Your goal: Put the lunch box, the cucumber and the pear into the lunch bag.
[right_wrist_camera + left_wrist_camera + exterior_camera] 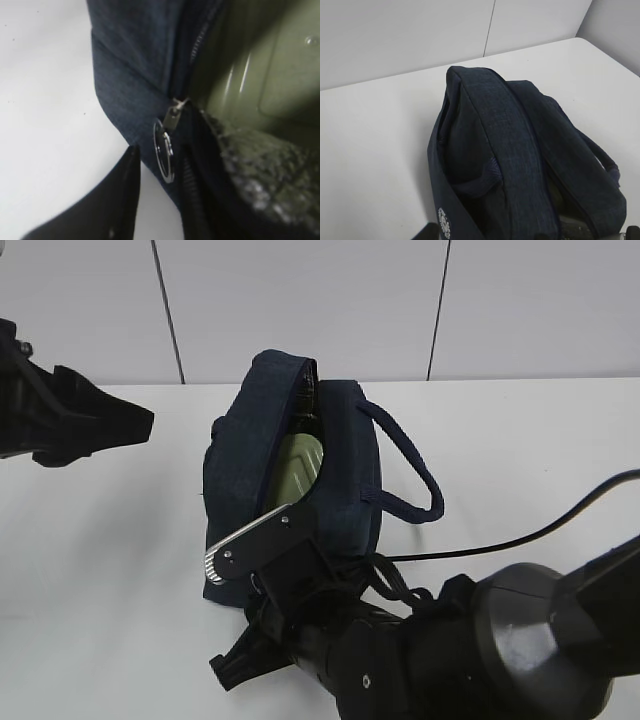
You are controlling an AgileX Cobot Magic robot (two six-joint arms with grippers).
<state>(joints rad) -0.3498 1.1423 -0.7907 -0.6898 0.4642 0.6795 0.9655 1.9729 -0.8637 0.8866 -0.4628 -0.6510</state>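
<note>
**Lunch box seen inside the open bag; right gripper at the zipper ring**

The lunch bag point(255, 440) is seen standing on the white table point(100, 540), its top zipper parted. Through the gap the pale green lid of the lunch box point(298, 465) is visible, lodged inside the bag. The padded loop handle point(410, 475) is draped over the bag's right side.

In the right wrist view the silver ring pull point(164, 148) is seen hanging from the zipper slider at the near end of the opening, with the green lid point(260, 65) just beyond it. The right gripper point(155, 195) is placed at this end of the bag: one dark finger point(117, 200) is seen left of the ring, the other right of it against the fabric. The jaws are partly apart; whether the ring is pinched cannot be told.

The left gripper point(120, 425) is held off to the left, well apart from the bag, nothing seen in it; its jaw state cannot be told from the views.

The cucumber and the pear are not visible in any view.
</note>
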